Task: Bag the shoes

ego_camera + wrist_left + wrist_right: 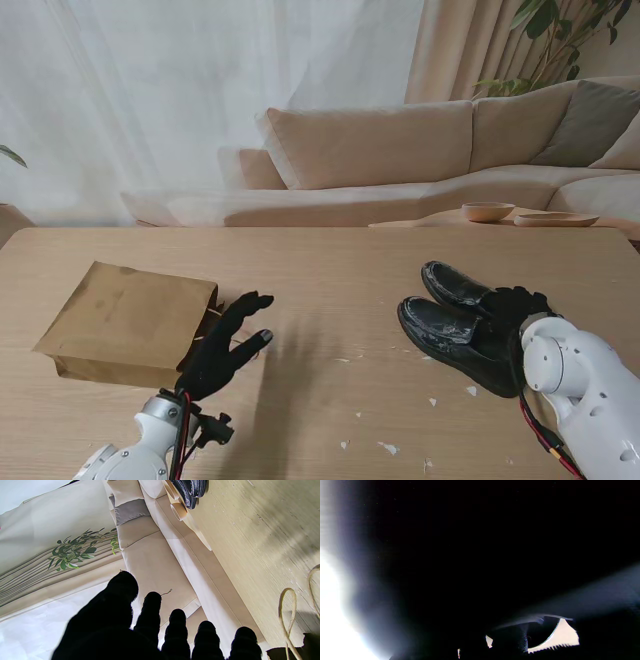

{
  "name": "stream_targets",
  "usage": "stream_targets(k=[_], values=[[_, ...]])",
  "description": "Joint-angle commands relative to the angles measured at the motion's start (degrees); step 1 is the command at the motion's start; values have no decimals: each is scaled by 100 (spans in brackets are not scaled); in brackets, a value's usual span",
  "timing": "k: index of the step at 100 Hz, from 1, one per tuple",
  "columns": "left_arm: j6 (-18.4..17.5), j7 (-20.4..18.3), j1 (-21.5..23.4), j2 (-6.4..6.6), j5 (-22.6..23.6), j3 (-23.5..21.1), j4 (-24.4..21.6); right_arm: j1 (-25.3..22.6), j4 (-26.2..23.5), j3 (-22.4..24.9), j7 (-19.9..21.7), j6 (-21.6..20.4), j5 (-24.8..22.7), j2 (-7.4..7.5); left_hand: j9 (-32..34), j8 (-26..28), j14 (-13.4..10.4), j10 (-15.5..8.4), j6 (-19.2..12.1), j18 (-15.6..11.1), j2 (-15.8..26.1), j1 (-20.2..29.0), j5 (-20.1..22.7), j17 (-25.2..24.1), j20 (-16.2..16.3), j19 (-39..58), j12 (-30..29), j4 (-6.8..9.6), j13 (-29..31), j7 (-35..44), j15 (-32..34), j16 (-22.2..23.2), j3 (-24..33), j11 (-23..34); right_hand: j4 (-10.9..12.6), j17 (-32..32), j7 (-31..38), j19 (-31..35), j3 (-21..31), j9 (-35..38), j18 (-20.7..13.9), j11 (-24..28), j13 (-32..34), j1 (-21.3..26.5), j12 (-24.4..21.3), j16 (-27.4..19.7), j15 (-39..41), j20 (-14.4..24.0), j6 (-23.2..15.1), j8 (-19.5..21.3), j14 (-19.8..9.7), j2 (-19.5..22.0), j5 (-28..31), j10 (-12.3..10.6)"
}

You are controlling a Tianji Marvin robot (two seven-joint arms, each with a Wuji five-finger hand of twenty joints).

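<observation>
A brown paper bag point(125, 320) lies flat on the left of the table point(330, 260), its mouth and twine handles point(287, 612) turned toward my left hand point(225, 345). That black-gloved hand hovers just right of the bag's mouth, open, with its fingers point(150, 620) spread and nothing in them. Two black leather shoes sit side by side on the right, the nearer shoe point(450, 335) and the farther shoe point(455, 285). My right hand point(515, 303) is curled over their heel ends. The right wrist view is almost wholly dark, filled by the shoe point(480, 542) close up.
Small white scraps point(388, 447) are scattered on the table between the hands. Beyond the far edge stand a beige sofa point(400, 150) and a low table with a wooden bowl point(488, 211) and a plate point(556, 218).
</observation>
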Motion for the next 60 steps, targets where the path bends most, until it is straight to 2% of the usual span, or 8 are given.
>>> stream_targets(k=[1,8,10,12,15,20,34,60], values=[[-15,-78,26,-18,-30,-33,-11,76,99,-145,54,-99,-56,-91,-66,53,-149,-160,-90,-217,41,110,28,-23,58,-56,79,-69,-67,53,-41,23,37,31,-13,-31,424,57,19,22,-36,324,-65,167,108,80,66,120,-456,65,-157,-123,502,-394],[-36,-97,30,-16,-59,-63,-3,203,261,-281,-101,-173,49,-105,-64,58,-150,-164,-109,-219,43,113,45,-22,58,-55,79,-70,-67,60,-42,24,34,33,-128,39,1036,54,567,1,-35,718,-30,224,228,29,222,104,-651,-69,-165,-193,956,-494],[-42,-101,30,-16,-66,-71,0,244,308,-326,-151,-181,98,-112,-66,59,-146,-155,-111,-219,41,119,51,-22,58,-55,79,-69,-68,62,-42,24,36,33,-527,51,1400,53,768,4,-58,829,-23,332,255,-21,267,96,-754,-439,-188,-295,1051,-548],[-47,-106,31,-16,-74,-79,3,280,346,-366,-185,-184,134,-118,-63,60,-148,-163,-110,-217,41,118,52,-23,58,-56,79,-69,-68,63,-42,24,36,34,-753,65,1797,57,875,5,-57,935,-11,403,289,-40,307,91,-870,-766,-192,-362,1089,-575],[-53,-112,33,-15,-87,-91,5,335,408,-418,-232,-213,191,-124,-67,62,-147,-156,-107,-219,43,120,54,-23,58,-56,78,-70,-69,64,-43,24,35,33,-993,101,2391,61,1055,11,-55,1089,15,478,346,-65,392,76,-1047,-1193,-199,-431,1142,-625],[-66,-123,40,-15,-107,-111,6,426,504,-505,-302,-235,324,-139,-63,65,-150,-161,-108,-224,44,123,61,-22,58,-56,78,-71,-68,66,-42,25,34,34,-1188,160,3092,67,1263,19,-65,1318,56,562,441,-88,516,53,-1280,-1599,-216,-446,1291,-713],[-120,-149,65,-10,-136,-163,1,671,806,-696,-495,-211,982,-216,-62,73,-147,-158,-99,-223,45,124,87,-22,57,-56,79,-73,-68,71,-43,26,29,40,-1140,236,3771,88,1988,17,-71,2076,135,756,741,-154,788,28,-1350,-1729,-230,-535,2045,-859],[-200,-140,82,-12,-145,-206,20,784,1111,-831,-1079,-372,1576,-371,-58,87,-148,-170,-100,-225,48,129,110,-21,56,-57,77,-73,-68,68,-44,25,20,47,-1190,415,3922,139,2588,310,-18,2215,202,936,776,-106,1331,-11,-1412,-1124,-228,-741,2285,-865]])
